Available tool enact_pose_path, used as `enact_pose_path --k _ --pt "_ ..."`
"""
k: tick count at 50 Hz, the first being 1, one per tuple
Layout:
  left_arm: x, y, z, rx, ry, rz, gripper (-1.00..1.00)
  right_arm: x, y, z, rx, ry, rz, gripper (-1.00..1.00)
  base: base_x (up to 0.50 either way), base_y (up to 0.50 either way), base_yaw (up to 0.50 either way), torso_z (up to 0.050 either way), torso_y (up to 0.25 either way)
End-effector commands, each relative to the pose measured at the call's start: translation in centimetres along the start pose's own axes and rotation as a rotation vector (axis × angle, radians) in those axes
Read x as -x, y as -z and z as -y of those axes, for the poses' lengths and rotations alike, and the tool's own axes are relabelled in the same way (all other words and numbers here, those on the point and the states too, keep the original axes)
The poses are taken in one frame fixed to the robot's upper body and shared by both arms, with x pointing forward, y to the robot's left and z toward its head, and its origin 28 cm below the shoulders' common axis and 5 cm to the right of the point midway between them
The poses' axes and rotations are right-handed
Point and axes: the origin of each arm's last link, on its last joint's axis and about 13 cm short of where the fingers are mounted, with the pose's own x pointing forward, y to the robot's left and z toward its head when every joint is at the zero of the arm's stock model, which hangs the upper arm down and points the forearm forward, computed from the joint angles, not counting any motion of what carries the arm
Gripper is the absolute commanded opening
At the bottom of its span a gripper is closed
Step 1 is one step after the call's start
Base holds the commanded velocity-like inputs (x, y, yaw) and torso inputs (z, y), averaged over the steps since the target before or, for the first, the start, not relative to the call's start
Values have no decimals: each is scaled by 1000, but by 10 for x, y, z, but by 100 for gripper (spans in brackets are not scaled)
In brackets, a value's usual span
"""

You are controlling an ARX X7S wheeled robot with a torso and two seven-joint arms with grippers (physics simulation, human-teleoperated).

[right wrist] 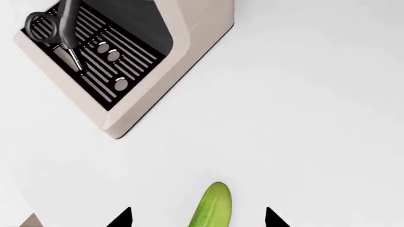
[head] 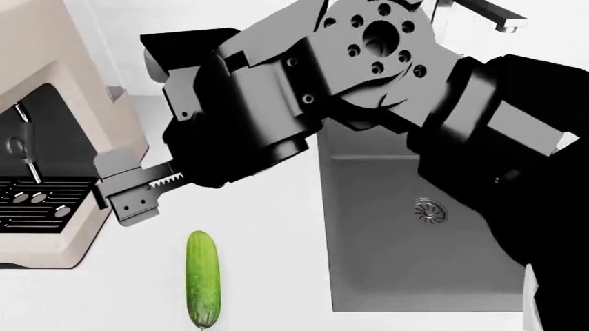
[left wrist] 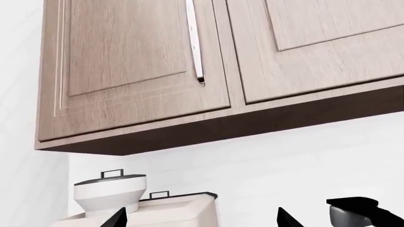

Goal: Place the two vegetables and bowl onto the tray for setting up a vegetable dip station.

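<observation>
A smooth green cucumber (head: pixel 203 278) lies on the white counter near the front edge of the head view. My right arm reaches across from the right, and its gripper (right wrist: pixel 197 218) hangs open above the counter. In the right wrist view the cucumber's end (right wrist: pixel 212 204) lies between the two black fingertips (right wrist: pixel 122 218), apart from both. My left gripper (left wrist: pixel 200 220) is open and empty, raised and facing the wall cabinets. The carrot, the bowl and the tray are out of view.
A beige coffee machine (head: pixel 46 138) with a slotted drip tray (right wrist: pixel 94 52) stands left of the cucumber. The dark grey sink basin (head: pixel 423 227) with its faucet (head: pixel 497 17) lies to the right. Wooden wall cabinets (left wrist: pixel 139 71) hang overhead.
</observation>
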Motion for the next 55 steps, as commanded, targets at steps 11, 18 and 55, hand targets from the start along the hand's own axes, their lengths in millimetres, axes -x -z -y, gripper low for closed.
enact_pose_path --k 11,18,55 --pt "7 -8 0 3 -7 25 100 -26 40 -10 -53 1 -15 100 0 0 0 0 0" --pt "8 -6 0 -5 -3 21 100 -41 52 -8 -69 -13 36 100 0 0 0 0 0" --pt "7 -7 0 -3 0 26 100 -74 77 13 -134 13 -53 100 0 0 0 0 0"
